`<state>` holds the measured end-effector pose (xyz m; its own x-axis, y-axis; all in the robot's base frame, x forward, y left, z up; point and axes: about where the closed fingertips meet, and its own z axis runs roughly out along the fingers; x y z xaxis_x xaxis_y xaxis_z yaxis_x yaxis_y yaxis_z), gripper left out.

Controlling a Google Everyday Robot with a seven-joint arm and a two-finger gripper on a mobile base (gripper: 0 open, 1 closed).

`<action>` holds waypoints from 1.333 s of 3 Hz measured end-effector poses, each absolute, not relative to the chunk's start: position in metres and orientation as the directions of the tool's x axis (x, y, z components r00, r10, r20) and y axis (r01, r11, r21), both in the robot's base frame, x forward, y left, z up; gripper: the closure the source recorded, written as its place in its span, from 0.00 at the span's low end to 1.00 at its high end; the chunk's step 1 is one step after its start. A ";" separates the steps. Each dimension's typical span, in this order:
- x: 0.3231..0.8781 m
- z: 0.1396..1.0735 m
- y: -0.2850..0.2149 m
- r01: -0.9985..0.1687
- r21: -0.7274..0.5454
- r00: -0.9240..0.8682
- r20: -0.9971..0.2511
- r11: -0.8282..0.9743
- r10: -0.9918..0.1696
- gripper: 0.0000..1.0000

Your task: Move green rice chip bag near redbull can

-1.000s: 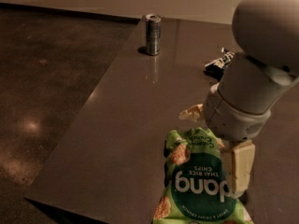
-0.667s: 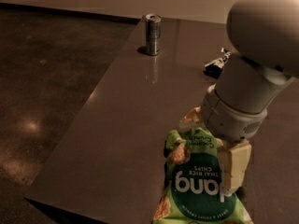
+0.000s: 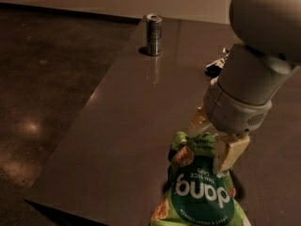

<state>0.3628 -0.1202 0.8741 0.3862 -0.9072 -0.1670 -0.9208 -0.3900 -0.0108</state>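
Observation:
The green rice chip bag (image 3: 202, 197) lies at the near edge of the table, its white "dang" lettering upside down to me. My gripper (image 3: 214, 138) sits at the bag's far end, with one pale finger on each side of the crinkled edge, closing on it. The arm's big white wrist housing hides the table behind it. The redbull can (image 3: 154, 34) stands upright at the far left edge of the table, well away from the bag and the gripper.
The dark grey table (image 3: 131, 126) has its left edge running from the can toward me, with dark floor beyond it. A small dark bag (image 3: 215, 68) lies at the far right, partly hidden by my arm.
The arm has shifted slightly over the bag's far end. The bag and the can stay where they were.

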 end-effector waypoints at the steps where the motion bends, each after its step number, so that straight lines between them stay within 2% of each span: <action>1: 0.368 0.889 -0.119 -0.926 -0.024 0.375 -0.169 -0.377 -0.911 0.86; 2: 0.377 0.904 -0.116 -0.937 -0.037 0.347 -0.190 -0.346 -0.919 1.00; 3: 0.398 0.921 -0.111 -0.961 -0.049 0.277 -0.231 -0.273 -0.933 1.00; 4: 0.455 0.937 -0.103 -0.994 -0.078 0.097 -0.291 -0.078 -0.952 1.00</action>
